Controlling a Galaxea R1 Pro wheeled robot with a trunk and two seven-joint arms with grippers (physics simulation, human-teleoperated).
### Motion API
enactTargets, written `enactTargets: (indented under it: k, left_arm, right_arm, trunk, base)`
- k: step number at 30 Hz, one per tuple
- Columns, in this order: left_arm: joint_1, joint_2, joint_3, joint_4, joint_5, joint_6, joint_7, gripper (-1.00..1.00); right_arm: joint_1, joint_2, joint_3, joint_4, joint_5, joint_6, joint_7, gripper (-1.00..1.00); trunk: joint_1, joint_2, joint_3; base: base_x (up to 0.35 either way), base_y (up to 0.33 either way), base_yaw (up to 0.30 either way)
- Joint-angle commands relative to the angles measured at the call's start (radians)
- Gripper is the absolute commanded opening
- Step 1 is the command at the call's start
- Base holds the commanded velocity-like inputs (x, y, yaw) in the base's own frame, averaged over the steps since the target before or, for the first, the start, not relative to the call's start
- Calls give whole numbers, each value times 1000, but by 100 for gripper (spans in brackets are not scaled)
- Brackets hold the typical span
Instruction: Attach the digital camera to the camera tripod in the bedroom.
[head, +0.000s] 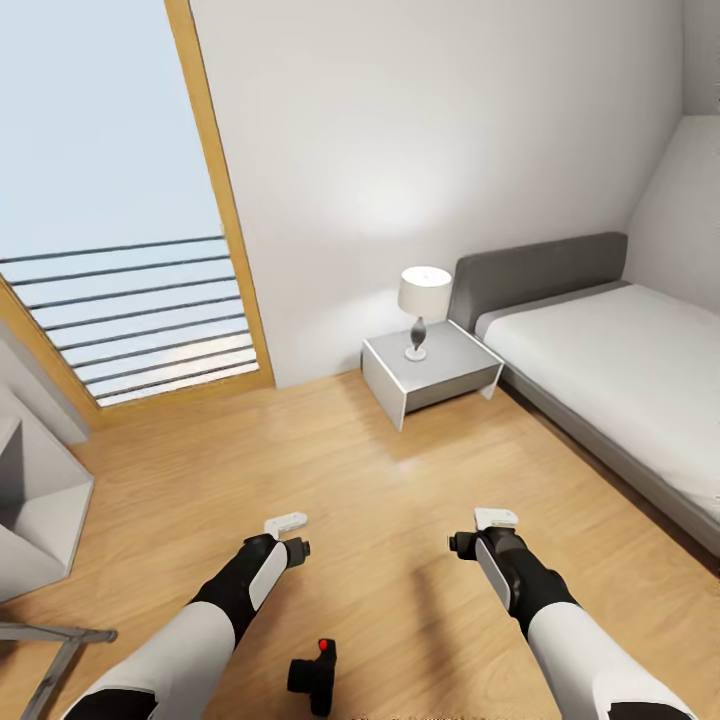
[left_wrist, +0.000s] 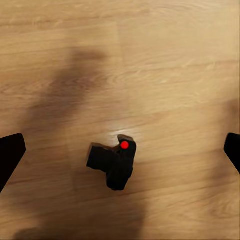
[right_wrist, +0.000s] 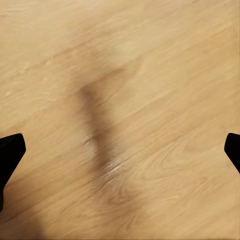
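The digital camera (head: 313, 675) lies on the light wood floor between my two arms, small and black with its red button facing up. In the left wrist view the camera (left_wrist: 114, 162) sits on the floor below my left gripper (left_wrist: 125, 147), whose dark fingers stand far apart at the frame edges, open and holding nothing. My left gripper (head: 288, 532) hovers above the floor, just beyond the camera. My right gripper (head: 490, 530) is open over bare floorboards, seen likewise in the right wrist view (right_wrist: 125, 147). Thin silver bars (head: 60, 640) at the lower left look like tripod legs; the tripod's head is out of view.
A white nightstand (head: 455, 372) with a table lamp (head: 423, 305) stands ahead by the wall. A grey bed (head: 610, 370) runs along the right. A tall wood-framed window (head: 120, 250) fills the left wall, and a white shelf unit (head: 40, 500) stands at the left edge.
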Motion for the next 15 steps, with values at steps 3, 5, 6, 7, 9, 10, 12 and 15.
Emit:
enactTargets:
  k: [3, 5, 6, 7, 9, 10, 12, 15]
  left_arm:
    - [0, 0, -2, -2, 10, 4, 7, 100]
    - [0, 0, -2, -2, 10, 4, 7, 100]
    - [0, 0, -2, -2, 10, 4, 7, 100]
    - [0, 0, -2, -2, 10, 4, 7, 100]
    - [0, 0, -2, -2, 10, 4, 7, 100]
    - [0, 0, -2, -2, 10, 4, 7, 100]
    - [0, 0, -2, -2, 10, 4, 7, 100]
    - [0, 0, -2, -2, 10, 4, 7, 100]
  right_arm:
    - [0, 1, -3, -1, -6, 4, -4, 100]
    - [0, 1, -1, -1, -7, 3, -5, 100]
    - [0, 1, 0, -1, -7, 3, -5, 100]
    - [0, 1, 1, -1, -7, 3, -5, 100]
    - [0, 2, 2, -1, -7, 3, -5, 100]
    - [0, 2, 3, -1, -7, 3, -5, 100]
    - [0, 2, 3, -1, -7, 3, -5, 100]
    - [0, 3, 4, -2, -8, 3, -4, 100]
  trunk:
    - [0, 0, -5]
    - [0, 0, -7]
    - [0, 0, -9]
    - [0, 0, -10]
    - [0, 0, -13]
    - [0, 0, -14]
    - [0, 0, -16]
    - [0, 0, -18]
  base:
    - [0, 0, -109]
    - [0, 0, -118]
    - [0, 0, -121]
    - [0, 0, -123]
    - [0, 0, -121]
    - [0, 0, -102]
    - [0, 0, -92]
    - [0, 0, -53]
